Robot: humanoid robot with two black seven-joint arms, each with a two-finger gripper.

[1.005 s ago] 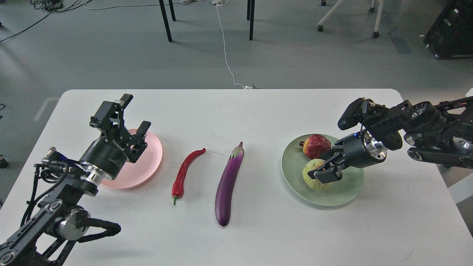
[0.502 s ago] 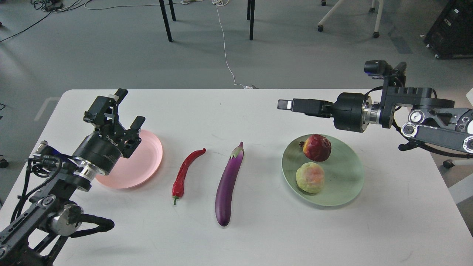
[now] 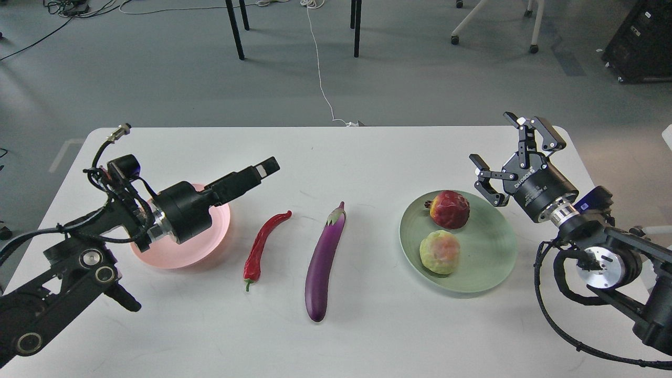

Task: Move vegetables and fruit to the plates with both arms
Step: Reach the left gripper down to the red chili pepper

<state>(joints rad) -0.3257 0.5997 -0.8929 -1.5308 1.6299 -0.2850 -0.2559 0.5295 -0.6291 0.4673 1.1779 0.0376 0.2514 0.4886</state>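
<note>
The red chili pepper (image 3: 261, 244) and the purple eggplant (image 3: 324, 262) lie side by side on the white table, mid-front. The pomegranate (image 3: 449, 209) and the yellow-green ball (image 3: 440, 252) rest on the pale green plate (image 3: 491, 265) at right. The salmon pink plate (image 3: 212, 239) at left holds nothing. My left gripper (image 3: 266, 168) reaches over the pink plate's right rim toward the far right, above and left of the chili. It is seen side-on, so its fingers cannot be told apart. My right gripper (image 3: 512, 152) is open and empty, raised just right of the pomegranate.
The table's far edge (image 3: 325, 127) runs behind both grippers. The floor beyond it has chair legs (image 3: 236, 31) and a white cable (image 3: 320, 79). My left arm's links (image 3: 79, 262) cover the table's left front. My right arm's links (image 3: 598, 262) cover its right side.
My right gripper let go of the yellow-green ball on the green plate, rose, and drew back to the right, open. My left gripper turned side-on and swung right over the pink plate.
</note>
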